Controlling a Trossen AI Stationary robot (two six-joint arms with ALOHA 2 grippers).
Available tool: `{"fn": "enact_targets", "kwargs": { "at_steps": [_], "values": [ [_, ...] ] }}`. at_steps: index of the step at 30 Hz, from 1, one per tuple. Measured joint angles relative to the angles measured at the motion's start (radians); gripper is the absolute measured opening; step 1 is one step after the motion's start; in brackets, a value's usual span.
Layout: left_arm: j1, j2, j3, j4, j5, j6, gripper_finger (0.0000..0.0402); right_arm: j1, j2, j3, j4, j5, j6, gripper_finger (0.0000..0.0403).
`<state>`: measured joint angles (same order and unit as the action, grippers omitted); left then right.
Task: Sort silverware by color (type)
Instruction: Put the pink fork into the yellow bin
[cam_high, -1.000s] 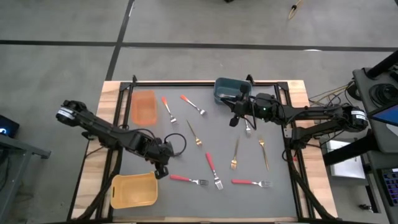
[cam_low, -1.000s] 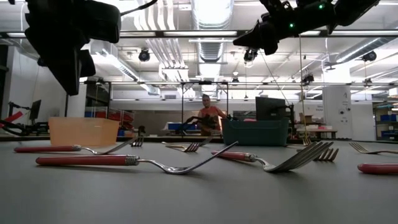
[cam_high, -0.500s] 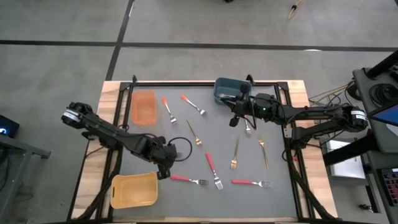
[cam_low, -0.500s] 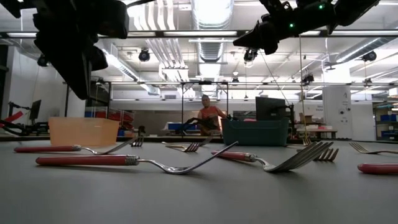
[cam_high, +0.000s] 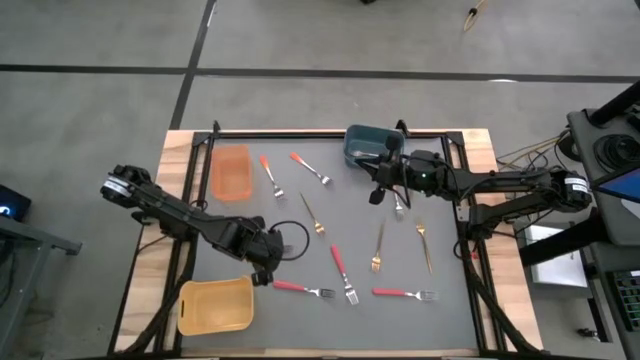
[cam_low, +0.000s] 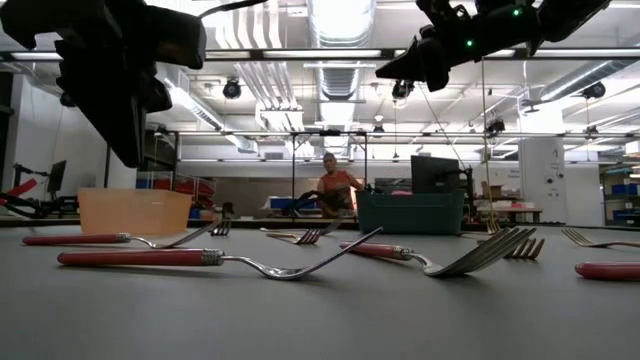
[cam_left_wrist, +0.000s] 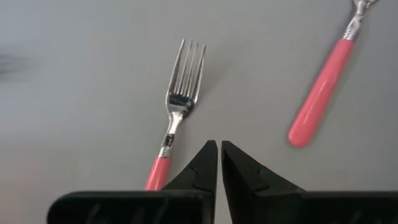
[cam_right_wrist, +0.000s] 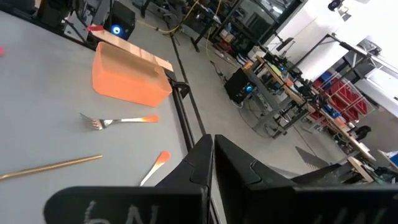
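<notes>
Silverware lies scattered flat on the grey mat (cam_high: 450, 200). There are red-handled forks (cam_high: 300, 289) (cam_high: 343, 270) (cam_high: 405, 294), orange-handled forks (cam_high: 270, 175) (cam_high: 310, 168) and thin gold forks (cam_high: 312, 215) (cam_high: 378, 247) (cam_high: 424, 245). My left gripper (cam_high: 264, 276) hangs shut, pointing steeply down, above the handle end of the near-left red fork (cam_left_wrist: 177, 112). In the low view it (cam_low: 128, 150) is well clear of the mat. My right gripper (cam_high: 377, 196) waits shut and level, raised near the blue-grey bin (cam_high: 368, 145).
An orange bin (cam_high: 231, 172) stands far left and a yellow bin (cam_high: 215, 305) near left. A black cable loop (cam_high: 285, 235) hangs by the left wrist. Another fork (cam_high: 398, 207) lies below the right gripper. A person (cam_low: 333, 185) shows in the room beyond the table.
My left gripper has tipped more steeply downward and rolled a little while staying over the handle end of the near-left red fork. No fork has moved.
</notes>
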<state>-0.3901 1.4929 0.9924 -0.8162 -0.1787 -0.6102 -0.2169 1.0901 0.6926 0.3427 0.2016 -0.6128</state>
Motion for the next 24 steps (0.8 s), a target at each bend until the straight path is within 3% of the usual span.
{"fn": "enact_targets", "kwargs": {
  "at_steps": [14,24],
  "values": [
    [0.001,0.0,-0.017,-0.025,-0.049,0.007,0.0131,0.0,0.0,-0.001,-0.016,0.0,0.0,0.0009],
    [0.001,0.0,-0.115,-0.022,-0.05,-0.028,0.0149,0.0,0.0,-0.001,-0.017,0.001,0.0,0.0009]
  ]
}}
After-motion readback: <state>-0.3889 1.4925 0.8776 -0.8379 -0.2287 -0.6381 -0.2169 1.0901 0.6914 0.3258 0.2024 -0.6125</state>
